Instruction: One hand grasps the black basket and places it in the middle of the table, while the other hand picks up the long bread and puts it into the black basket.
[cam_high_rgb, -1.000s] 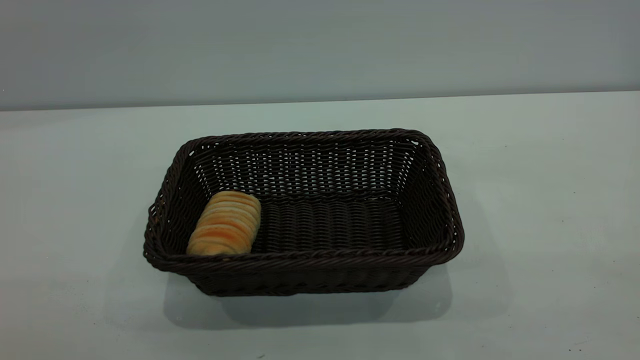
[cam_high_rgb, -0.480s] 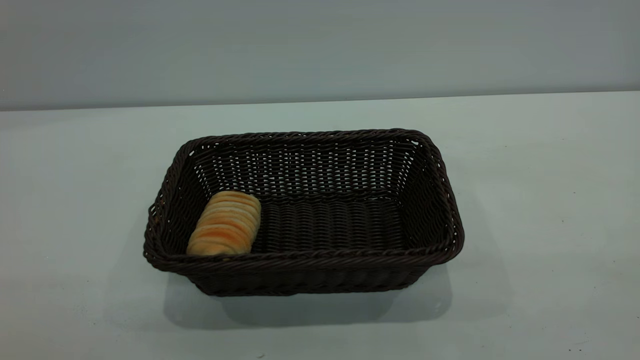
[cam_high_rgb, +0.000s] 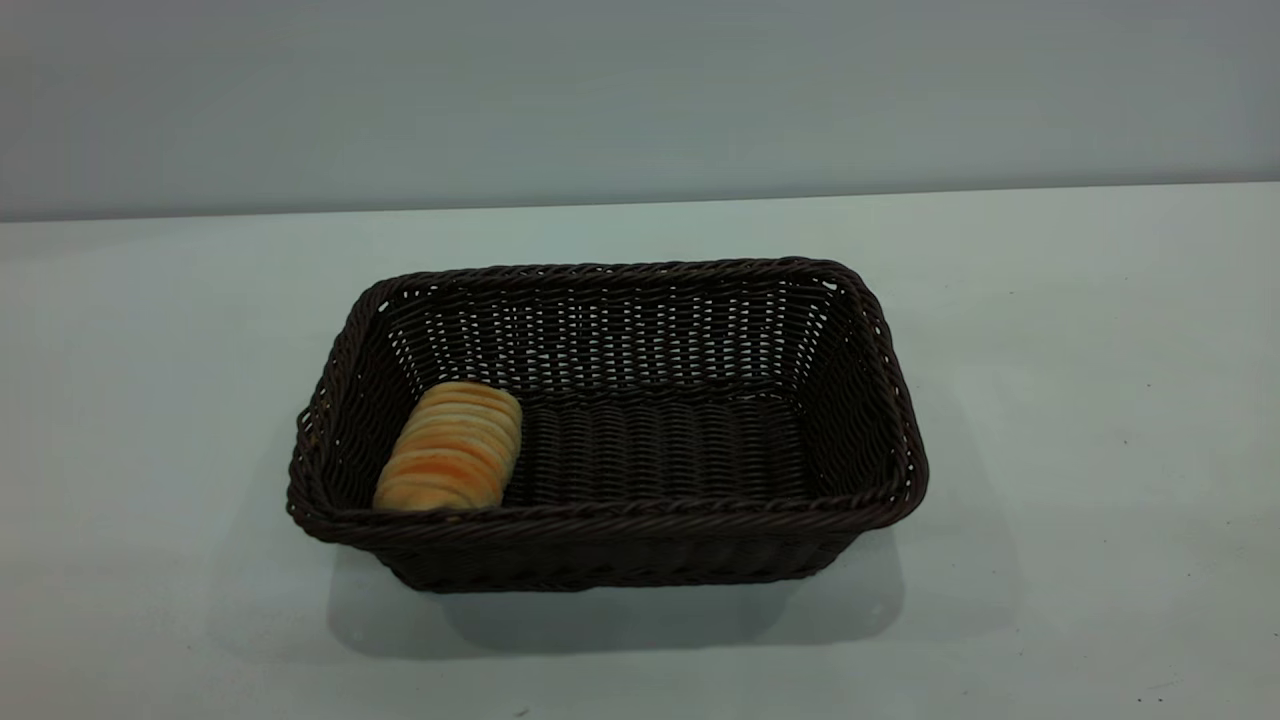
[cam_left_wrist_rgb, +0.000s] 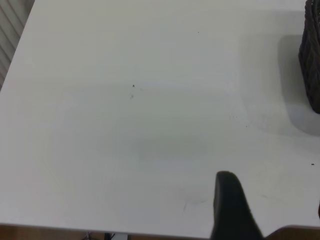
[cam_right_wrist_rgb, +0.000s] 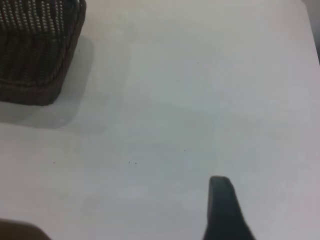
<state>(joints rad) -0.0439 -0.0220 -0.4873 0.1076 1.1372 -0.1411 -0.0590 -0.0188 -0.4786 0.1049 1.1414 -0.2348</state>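
Observation:
The black basket (cam_high_rgb: 640, 518) stands in the middle of the table (cam_high_rgb: 1100, 420). The long bread (cam_high_rgb: 450, 447) lies inside it at its left end, against the left wall. Neither gripper shows in the exterior view. In the left wrist view a black part of my left gripper (cam_left_wrist_rgb: 231, 210) hangs over bare table, well apart from the basket's corner (cam_left_wrist_rgb: 312, 60). In the right wrist view a black part of my right gripper (cam_right_wrist_rgb: 223, 212) is likewise over bare table, far from the basket's corner (cam_right_wrist_rgb: 35, 50). Neither gripper holds anything that I can see.
A plain grey wall runs behind the table's far edge (cam_high_rgb: 640, 205). The table's near edge (cam_left_wrist_rgb: 125, 231) shows in the left wrist view, with brown floor beyond. A few tiny dark specks (cam_high_rgb: 1125, 440) dot the tabletop.

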